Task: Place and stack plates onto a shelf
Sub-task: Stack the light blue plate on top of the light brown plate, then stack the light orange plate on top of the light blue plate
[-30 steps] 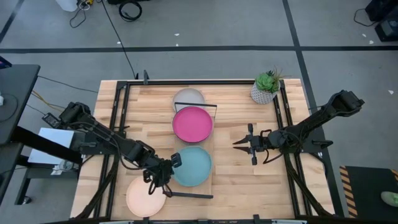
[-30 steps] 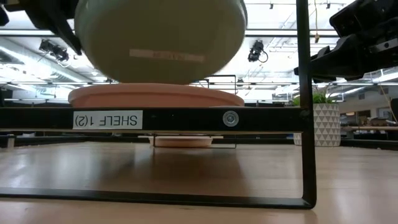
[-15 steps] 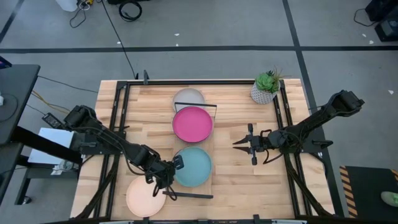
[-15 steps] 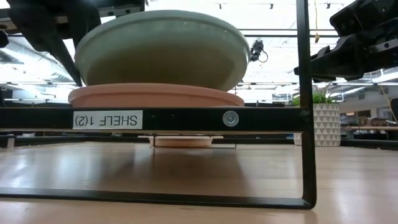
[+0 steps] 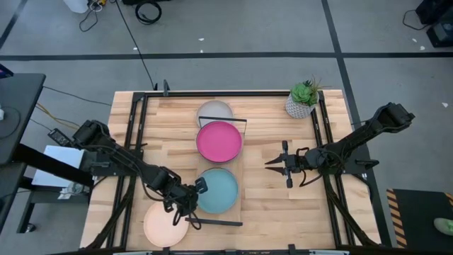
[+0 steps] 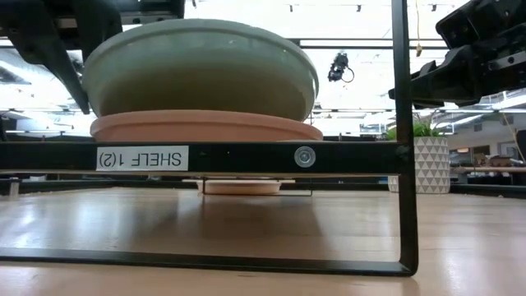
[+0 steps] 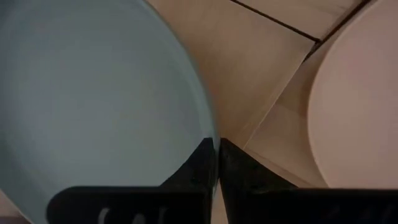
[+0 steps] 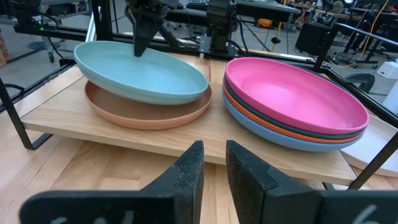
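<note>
A light teal plate (image 5: 218,190) lies on an orange-tan plate (image 8: 149,113) at the near end of the light-wood shelf (image 5: 242,185). My left gripper (image 5: 196,188) is shut on the teal plate's left rim. It also shows in the right wrist view (image 8: 140,36). A stack topped by a magenta plate (image 5: 219,140) sits at the shelf's far end. A peach plate (image 5: 165,224) lies on the table at the near left. My right gripper (image 5: 270,163) hangs to the shelf's right, slightly open and empty. My left gripper pinches the light teal plate's rim (image 7: 206,127) on the side toward the table's left, between its two fingers. The fingers come slanting down from the left. The plate's underside rests on the orange-tan plate (image 6: 205,127), and the plate looks a little tilted.
A grey-tan plate (image 5: 214,110) lies at the shelf's far end, partly under it. A potted green plant (image 5: 303,99) stands at the far right. Thin black bars (image 6: 402,131) frame the shelf's ends. Bare tabletop lies between the shelf and my right arm.
My left gripper has come down and a little toward the table's left with the light teal plate. The plate was held clear above the orange-tan plate and now rests on it.
</note>
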Action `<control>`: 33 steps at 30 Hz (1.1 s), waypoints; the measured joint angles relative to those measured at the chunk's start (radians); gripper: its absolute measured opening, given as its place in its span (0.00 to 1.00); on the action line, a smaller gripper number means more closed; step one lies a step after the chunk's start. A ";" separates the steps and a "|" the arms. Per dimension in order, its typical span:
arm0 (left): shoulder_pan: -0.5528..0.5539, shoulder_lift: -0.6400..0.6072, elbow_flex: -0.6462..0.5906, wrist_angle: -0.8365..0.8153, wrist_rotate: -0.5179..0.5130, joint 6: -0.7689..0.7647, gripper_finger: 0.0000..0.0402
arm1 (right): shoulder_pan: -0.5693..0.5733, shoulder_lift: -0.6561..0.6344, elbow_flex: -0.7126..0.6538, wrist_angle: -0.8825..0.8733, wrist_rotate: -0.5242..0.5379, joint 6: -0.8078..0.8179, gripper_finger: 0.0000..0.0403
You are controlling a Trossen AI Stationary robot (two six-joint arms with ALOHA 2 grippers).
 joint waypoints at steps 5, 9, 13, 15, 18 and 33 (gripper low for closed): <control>0.000 0.002 0.000 0.016 0.004 -0.026 0.08 | 0.000 0.000 0.000 0.000 0.000 0.000 0.18; 0.001 0.018 0.000 0.021 0.004 -0.089 0.14 | 0.000 0.000 0.000 0.001 0.000 0.000 0.18; 0.002 0.026 0.001 0.025 -0.006 -0.113 0.18 | 0.000 0.000 0.000 0.007 0.000 0.000 0.18; 0.000 0.022 0.004 0.029 -0.051 -0.152 0.19 | 0.000 0.000 0.000 0.007 0.000 0.000 0.18; 0.002 -0.005 0.031 0.031 -0.080 -0.184 0.20 | 0.000 0.000 0.000 0.006 0.000 0.000 0.18; 0.036 -0.007 0.014 0.029 -0.089 -0.341 0.13 | 0.000 0.000 0.000 0.014 -0.031 0.000 0.18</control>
